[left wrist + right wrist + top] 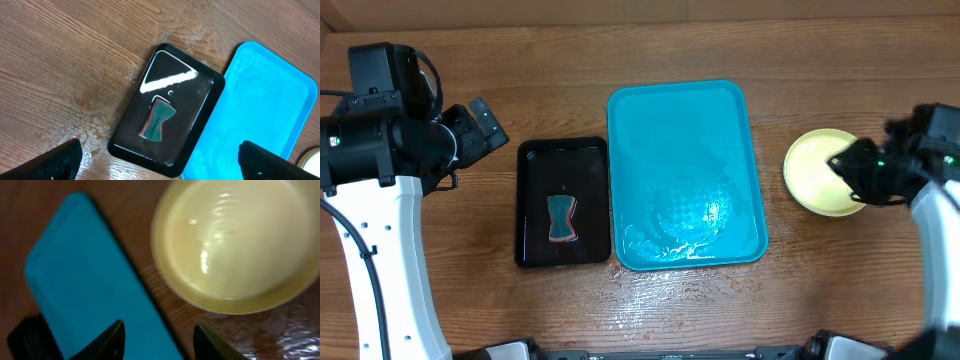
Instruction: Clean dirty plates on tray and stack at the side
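The turquoise tray [686, 110] lies wet and without plates at the table's middle; it also shows in the left wrist view [265, 100] and the right wrist view [80, 280]. A pale yellow-green plate [812, 165] sits on the table right of the tray, large in the right wrist view [235, 240]; whether more plates lie under it I cannot tell. The light blue plate is not in view. My right gripper [848, 168] is open and empty above that plate's right part; its jaws [159, 342] show in the wrist view. My left gripper [485, 125] is open and empty at the far left; its jaws [160, 165] show in the wrist view.
A black tray [563, 155] left of the turquoise tray holds a green-and-red sponge [562, 219], also in the left wrist view [157, 119]. Water is splashed on the wood near the tray's front edge [660, 290].
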### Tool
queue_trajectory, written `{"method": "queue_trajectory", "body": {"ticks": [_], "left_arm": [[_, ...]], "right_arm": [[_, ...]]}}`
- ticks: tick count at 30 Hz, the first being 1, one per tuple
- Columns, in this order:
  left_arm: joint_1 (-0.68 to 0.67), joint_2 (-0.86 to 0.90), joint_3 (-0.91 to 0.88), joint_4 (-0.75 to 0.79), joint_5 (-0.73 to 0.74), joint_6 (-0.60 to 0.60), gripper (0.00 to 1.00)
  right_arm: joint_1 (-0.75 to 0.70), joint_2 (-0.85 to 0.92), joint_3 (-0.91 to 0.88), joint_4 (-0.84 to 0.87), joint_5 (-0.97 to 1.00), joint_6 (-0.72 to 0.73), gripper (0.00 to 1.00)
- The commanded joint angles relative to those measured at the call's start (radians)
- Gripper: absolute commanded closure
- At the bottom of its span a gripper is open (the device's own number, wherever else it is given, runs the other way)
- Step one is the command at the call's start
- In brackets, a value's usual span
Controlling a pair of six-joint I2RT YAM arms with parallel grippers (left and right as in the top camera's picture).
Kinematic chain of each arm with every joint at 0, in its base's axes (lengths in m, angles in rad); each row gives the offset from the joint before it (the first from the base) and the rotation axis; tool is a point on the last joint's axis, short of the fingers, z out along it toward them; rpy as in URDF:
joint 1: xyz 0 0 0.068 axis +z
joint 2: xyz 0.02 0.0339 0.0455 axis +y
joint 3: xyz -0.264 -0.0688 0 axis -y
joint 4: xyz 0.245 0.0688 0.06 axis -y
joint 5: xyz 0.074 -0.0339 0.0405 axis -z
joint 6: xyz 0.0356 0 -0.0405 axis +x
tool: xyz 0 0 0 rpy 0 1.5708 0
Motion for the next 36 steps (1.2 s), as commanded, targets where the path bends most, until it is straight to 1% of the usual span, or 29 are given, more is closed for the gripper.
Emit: {"method": "queue_trajectory", "body": {"ticks": [1,3,7,10,16,21,23,25,27,29,31,33,36], "left_arm": [[0.003,0.003,0.015,0.0,-0.014,0.018,0.0],[0.003,0.003,0.015,0.0,-0.014,0.018,0.0],[0.003,0.003,0.015,0.0,-0.014,0.018,0.0],[0.003,0.003,0.015,0.0,-0.014,0.018,0.0],[0.003,0.003,0.015,0.024,-0.005,0.004,0.0],[0.003,0.003,0.015,0.069,0.077,-0.016,0.0],[0.003,0.004,0.015,0.07,0.154,0.016,0.0],[-0.003,0.008,0.015,0.068,0.239,0.088,0.0],[-0.027,0.01,0.01,0.047,0.271,0.148,0.06],[-0.069,0.011,-0.011,0.02,0.239,0.173,0.1],[-0.131,0.013,-0.054,0.003,0.144,0.169,0.16],[-0.192,0.013,-0.127,0.006,0.057,0.124,0.17],[-0.246,0.019,-0.261,0.042,-0.006,0.039,0.17]], "right_arm": [[0.153,-0.108,0.025,0.0,-0.019,-0.097,0.5],[0.246,-0.13,0.024,0.002,-0.019,-0.112,0.47],[0.399,-0.12,0.024,0.018,0.018,-0.124,0.45],[0.454,-0.099,0.023,0.035,0.053,-0.124,0.45],[0.471,-0.046,0.023,0.055,0.087,-0.122,0.44],[0.47,-0.033,0.023,0.045,0.087,-0.122,0.42],[0.47,-0.033,0.023,0.044,0.086,-0.122,0.41],[0.47,-0.033,0.023,0.044,0.086,-0.121,0.4],[0.47,-0.033,0.023,0.045,0.086,-0.122,0.4],[0.47,-0.033,0.023,0.044,0.086,-0.122,0.4],[0.47,-0.033,0.023,0.044,0.086,-0.122,0.4],[0.47,-0.033,0.023,0.044,0.086,-0.121,0.4],[0.47,-0.033,0.023,0.04,0.086,-0.121,0.4]]}}
